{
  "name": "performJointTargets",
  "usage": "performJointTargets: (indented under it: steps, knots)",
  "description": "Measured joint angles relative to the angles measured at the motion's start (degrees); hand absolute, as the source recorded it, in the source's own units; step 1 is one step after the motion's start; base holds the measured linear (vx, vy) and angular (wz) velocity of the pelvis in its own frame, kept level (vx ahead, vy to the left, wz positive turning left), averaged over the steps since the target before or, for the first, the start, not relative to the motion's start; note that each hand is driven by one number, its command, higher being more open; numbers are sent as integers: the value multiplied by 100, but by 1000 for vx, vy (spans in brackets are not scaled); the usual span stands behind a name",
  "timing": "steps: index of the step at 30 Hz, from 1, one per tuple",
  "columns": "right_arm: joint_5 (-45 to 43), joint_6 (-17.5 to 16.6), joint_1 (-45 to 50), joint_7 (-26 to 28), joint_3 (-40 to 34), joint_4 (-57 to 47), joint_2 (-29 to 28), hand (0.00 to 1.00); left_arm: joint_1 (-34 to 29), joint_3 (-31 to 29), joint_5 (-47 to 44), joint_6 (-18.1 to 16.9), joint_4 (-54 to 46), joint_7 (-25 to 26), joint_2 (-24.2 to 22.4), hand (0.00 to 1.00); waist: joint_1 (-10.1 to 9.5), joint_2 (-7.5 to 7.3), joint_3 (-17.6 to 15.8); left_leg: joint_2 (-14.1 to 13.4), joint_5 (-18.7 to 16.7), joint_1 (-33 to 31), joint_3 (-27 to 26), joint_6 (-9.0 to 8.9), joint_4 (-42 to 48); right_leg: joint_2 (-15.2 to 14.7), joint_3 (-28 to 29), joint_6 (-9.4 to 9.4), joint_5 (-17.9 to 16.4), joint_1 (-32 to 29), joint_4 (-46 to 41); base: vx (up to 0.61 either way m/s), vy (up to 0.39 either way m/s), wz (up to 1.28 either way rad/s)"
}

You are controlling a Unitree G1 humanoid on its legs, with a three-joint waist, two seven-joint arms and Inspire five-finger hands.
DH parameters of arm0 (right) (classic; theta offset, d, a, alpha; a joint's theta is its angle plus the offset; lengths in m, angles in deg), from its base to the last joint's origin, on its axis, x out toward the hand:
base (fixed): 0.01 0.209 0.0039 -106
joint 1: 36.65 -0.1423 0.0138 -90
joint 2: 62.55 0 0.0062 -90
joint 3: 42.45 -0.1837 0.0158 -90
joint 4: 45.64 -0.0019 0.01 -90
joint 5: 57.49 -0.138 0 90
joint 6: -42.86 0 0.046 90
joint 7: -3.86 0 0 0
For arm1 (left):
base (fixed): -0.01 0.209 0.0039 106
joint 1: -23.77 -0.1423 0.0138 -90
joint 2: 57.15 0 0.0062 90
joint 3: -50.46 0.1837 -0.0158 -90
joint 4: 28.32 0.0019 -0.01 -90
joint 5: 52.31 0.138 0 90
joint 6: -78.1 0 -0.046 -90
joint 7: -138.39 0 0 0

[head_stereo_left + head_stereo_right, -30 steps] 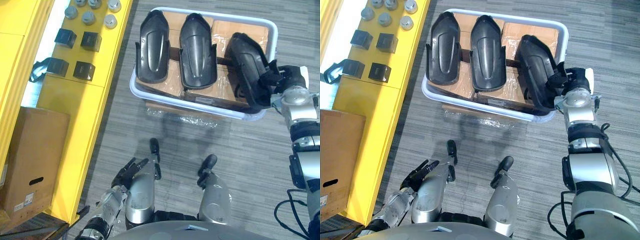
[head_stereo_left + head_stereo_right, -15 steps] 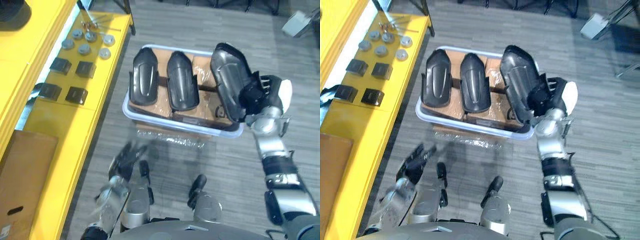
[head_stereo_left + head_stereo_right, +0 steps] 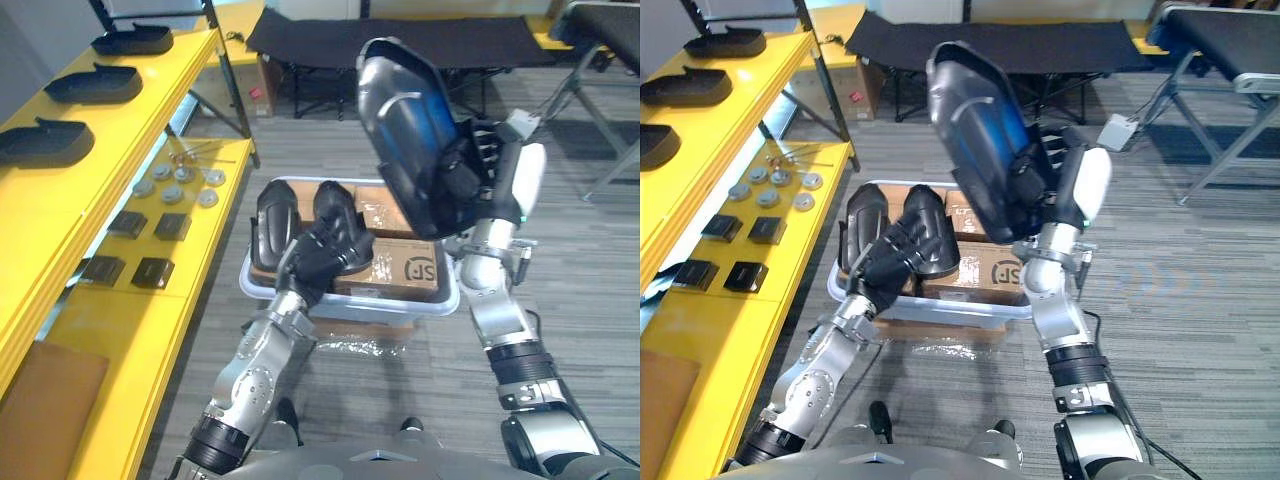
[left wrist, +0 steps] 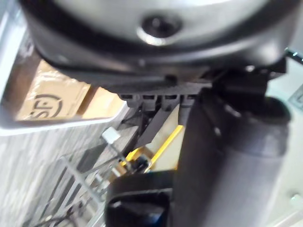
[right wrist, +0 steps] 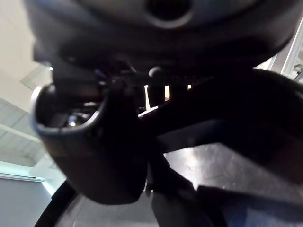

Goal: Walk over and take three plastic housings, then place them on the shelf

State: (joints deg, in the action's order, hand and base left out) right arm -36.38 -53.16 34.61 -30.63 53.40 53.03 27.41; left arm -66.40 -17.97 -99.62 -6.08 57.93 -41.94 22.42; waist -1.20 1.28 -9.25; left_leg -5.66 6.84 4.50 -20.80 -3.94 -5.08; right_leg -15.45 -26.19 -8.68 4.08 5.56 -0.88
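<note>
Since the right hand (image 3: 480, 175) clamps the raised housing (image 3: 395, 120) at its lower end, swinging may drop it; left hand (image 3: 322, 252) state indeterminate.

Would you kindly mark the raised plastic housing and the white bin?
raised plastic housing (image 3: 400, 130), left eye view, its glossy face.
white bin (image 3: 425, 305), left eye view, its front rim.

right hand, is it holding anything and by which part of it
The right hand holds a black plastic housing above the bin, by its lower end. The left hand is at the housings in the bin; grip unclear.
</note>
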Motion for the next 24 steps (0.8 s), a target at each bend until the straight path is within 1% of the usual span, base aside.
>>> performJointTargets:
  steps: [2,5,6,10,14,15,17,18,20,21,24]
  knots:
    - [-1,-93,42,67,218,0,-96,0,129,60,-13,60,15,14,-23,100,33,11,66,-18,-1,1,-41,0,-2,33,16,26,30,-15,31,-66,8,-14]
    - [-2,-145,178,213,532,1,-169,0,307,57,-27,58,125,60,-27,100,-4,39,237,-71,2,-7,-87,-4,-3,101,51,64,72,-28,116,-52,-7,-9]
    - [-4,-195,222,260,612,2,-263,0,312,55,-27,53,136,132,-27,100,-2,52,284,-89,14,-9,-93,-13,-4,125,57,76,82,-28,146,-35,-10,-7]
    - [-6,-292,229,394,828,3,-363,0,312,66,-151,51,282,161,-42,100,-1,78,350,-111,41,-22,-108,-26,-5,164,60,115,116,-35,239,-19,-7,-3]
    - [-7,-362,264,544,980,26,-509,0,312,70,-269,-15,382,342,-44,100,5,45,466,-100,57,-90,-120,-18,-5,168,55,151,186,-57,328,2,5,-1]
    - [-16,-404,294,594,1061,112,-554,0,313,73,-359,-179,382,432,-48,100,4,4,503,-97,88,-106,-113,-17,-4,170,45,133,218,-59,344,40,2,3]
    - [-17,-464,358,667,1128,245,-629,0,316,68,-440,-357,381,556,-60,100,-3,-42,562,-94,94,-110,-109,-19,-4,170,39,136,224,-56,348,38,2,3]
    - [-56,-465,470,693,1182,306,-685,0,319,66,-467,-551,381,760,-61,100,-4,-85,614,-92,94,-111,-94,-19,-4,170,19,140,229,-42,345,42,4,5]
    - [-196,-464,519,694,1219,317,-734,0,319,37,-543,-742,382,944,-62,100,-2,-98,621,-91,95,-117,-80,-19,-4,168,5,140,229,-43,338,22,7,4]
    - [-227,-464,532,695,1254,320,-748,0,318,44,-684,-962,382,1138,-76,100,-2,-98,621,-87,98,-119,-76,-16,-4,165,3,141,229,-44,334,0,0,0]
    - [-230,-467,547,671,1315,320,-811,0,318,-8,-1019,-1435,383,1494,-150,100,-3,-102,624,-91,109,-117,-58,-13,-5,165,-6,155,218,-44,310,0,0,0]
